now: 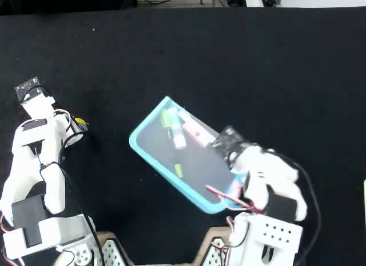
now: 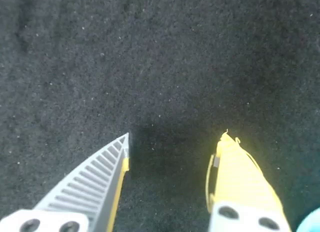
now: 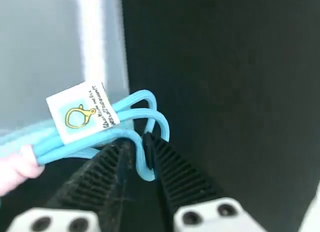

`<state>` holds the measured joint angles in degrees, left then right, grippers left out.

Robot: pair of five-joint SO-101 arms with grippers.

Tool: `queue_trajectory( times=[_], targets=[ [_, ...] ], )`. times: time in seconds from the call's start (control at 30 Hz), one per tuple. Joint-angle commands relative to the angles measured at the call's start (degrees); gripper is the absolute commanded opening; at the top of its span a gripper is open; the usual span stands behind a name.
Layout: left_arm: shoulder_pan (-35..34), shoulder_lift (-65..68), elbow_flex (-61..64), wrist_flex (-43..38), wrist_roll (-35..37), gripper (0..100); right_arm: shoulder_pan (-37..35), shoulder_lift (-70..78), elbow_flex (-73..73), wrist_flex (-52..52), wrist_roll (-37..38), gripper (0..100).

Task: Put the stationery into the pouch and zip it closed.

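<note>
- The pouch [image 1: 135, 143] lies slanted at centre frame in the high view; I can't tell how far its zip is drawn.
- The stationery [image 1: 178, 134] sits inside it, so I judge packing done and zipping left.
- My left claw [image 2: 172, 142] hangs spread and empty at left frame, well apart from the pouch.
- My right claw [image 3: 145, 147], at the pouch's right edge, is clamped on the blue cord loop [image 3: 144, 95].
</note>
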<state>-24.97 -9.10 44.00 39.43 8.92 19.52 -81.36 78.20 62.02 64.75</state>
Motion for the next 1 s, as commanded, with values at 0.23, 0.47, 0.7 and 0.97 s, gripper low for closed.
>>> queue_trajectory(
  times=[0.23,0.47,0.7,0.97],
  targets=[
    [-0.13,-0.53,-0.22,-0.88,0.35,27,-3.43,21.14,-17.54,-1.58,-20.13,1.1],
    [-0.48,-0.53,-0.04,-0.44,0.35,27,-9.93,44.26,-36.97,-0.88,-29.89,1.1],
    [-0.48,-0.53,-0.04,-0.44,0.35,27,1.76,56.04,-43.82,-2.73,-29.80,1.1],
    [-0.48,-0.53,-0.04,-0.44,0.35,27,16.35,60.97,-43.56,-9.14,-29.80,1.1]
  ],
)
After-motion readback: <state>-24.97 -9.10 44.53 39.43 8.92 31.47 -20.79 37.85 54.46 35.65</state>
